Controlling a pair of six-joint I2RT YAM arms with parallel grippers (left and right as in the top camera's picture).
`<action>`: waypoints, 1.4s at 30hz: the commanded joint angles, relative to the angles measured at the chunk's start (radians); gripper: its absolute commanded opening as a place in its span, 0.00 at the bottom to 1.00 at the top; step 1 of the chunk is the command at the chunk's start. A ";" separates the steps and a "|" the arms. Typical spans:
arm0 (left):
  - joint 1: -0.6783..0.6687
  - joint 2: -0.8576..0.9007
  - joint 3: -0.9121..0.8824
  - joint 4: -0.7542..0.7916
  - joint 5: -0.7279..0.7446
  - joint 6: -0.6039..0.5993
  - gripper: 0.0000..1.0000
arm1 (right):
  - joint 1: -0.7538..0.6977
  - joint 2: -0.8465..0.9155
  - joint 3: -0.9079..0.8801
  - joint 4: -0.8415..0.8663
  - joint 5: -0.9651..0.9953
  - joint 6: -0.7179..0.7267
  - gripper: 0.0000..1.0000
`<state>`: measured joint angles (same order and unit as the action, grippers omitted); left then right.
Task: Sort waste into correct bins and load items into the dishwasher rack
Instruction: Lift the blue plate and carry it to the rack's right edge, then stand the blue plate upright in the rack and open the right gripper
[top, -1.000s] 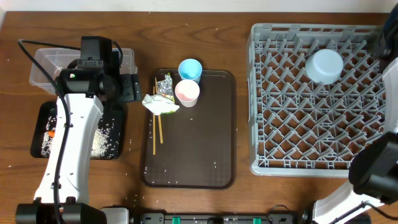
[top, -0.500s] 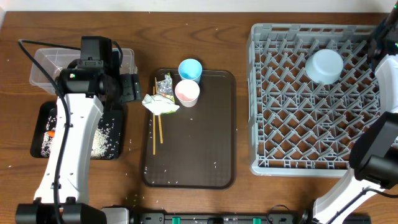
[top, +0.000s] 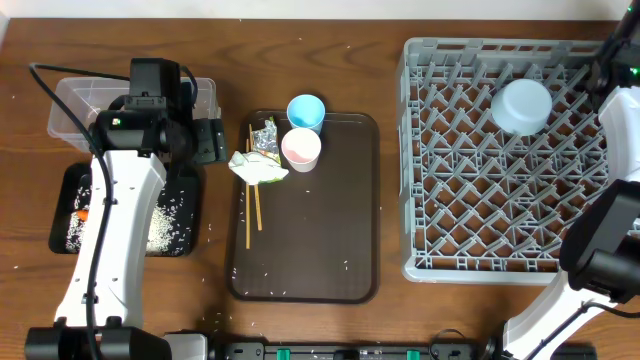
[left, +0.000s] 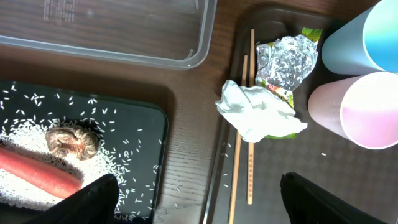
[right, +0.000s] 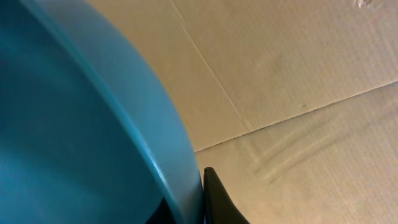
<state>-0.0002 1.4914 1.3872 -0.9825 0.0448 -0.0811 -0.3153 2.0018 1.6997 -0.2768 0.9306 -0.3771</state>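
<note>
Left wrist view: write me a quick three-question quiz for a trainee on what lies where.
1. True or false: the carrot lies in the clear tub.
2. What lies across the chopsticks? A) napkin B) carrot C) brownish lump
3. How many cups stand on the brown tray?

Key:
1. False: it lies in the black tray.
2. A.
3. Two: the pink cup and the blue cup.

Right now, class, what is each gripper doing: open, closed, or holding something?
Left gripper: open, holding nothing.
Right gripper: closed on the rim of the blue bowl.
</note>
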 joint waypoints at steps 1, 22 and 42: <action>0.006 0.004 0.004 0.000 -0.012 -0.010 0.84 | 0.042 0.013 0.006 -0.007 -0.022 -0.005 0.15; 0.006 0.004 0.004 0.000 -0.012 -0.009 0.84 | 0.088 0.012 0.006 -0.059 -0.038 0.097 0.66; 0.006 0.004 0.004 0.000 -0.012 -0.009 0.84 | 0.085 -0.161 0.008 -0.018 -0.100 0.187 0.70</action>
<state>0.0002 1.4914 1.3872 -0.9821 0.0448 -0.0814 -0.2188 1.9137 1.6997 -0.3012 0.8467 -0.2264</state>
